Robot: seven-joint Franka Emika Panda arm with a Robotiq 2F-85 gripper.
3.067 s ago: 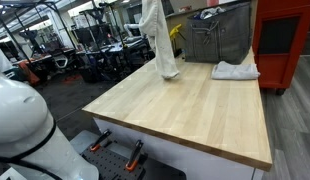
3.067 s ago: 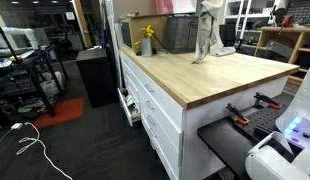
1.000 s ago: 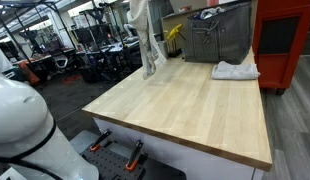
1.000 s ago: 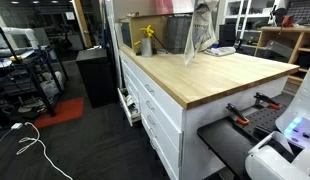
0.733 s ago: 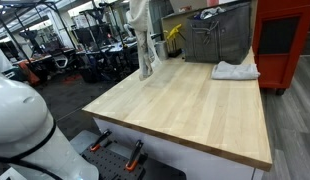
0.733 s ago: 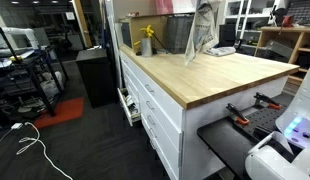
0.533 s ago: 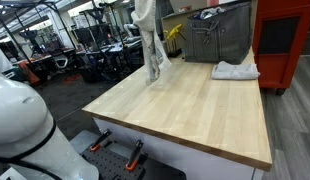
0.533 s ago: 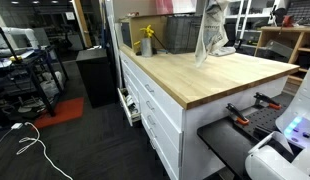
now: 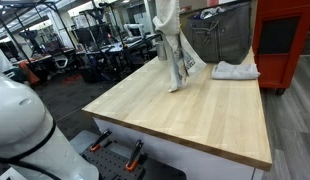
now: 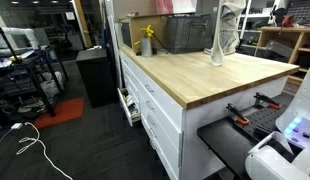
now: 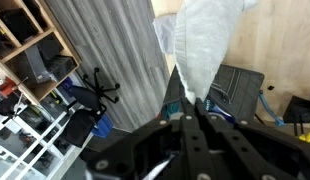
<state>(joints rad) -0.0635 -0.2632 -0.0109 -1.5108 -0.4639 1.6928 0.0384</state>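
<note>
My gripper (image 11: 192,112) is shut on a white cloth (image 11: 205,45), which hangs from the jaws. In both exterior views the cloth (image 9: 172,50) (image 10: 224,35) dangles above the wooden table top (image 9: 195,110) (image 10: 210,75), its lower end close to the wood near the middle back of the table. The gripper itself is out of frame above the cloth in both exterior views. A second white cloth (image 9: 235,70) lies folded on the table's far corner.
A metal cup and yellow-handled tools stand at the table's back edge by a dark grey basket (image 10: 180,33). A red tool cabinet (image 9: 285,40) stands past the table. White drawers (image 10: 155,110) front the table. Black clamps (image 9: 115,150) lie on a low cart.
The hanging cloth has swung across the table, from the back edge near the yellow-handled tools toward the table's middle, closer to the folded cloth.
</note>
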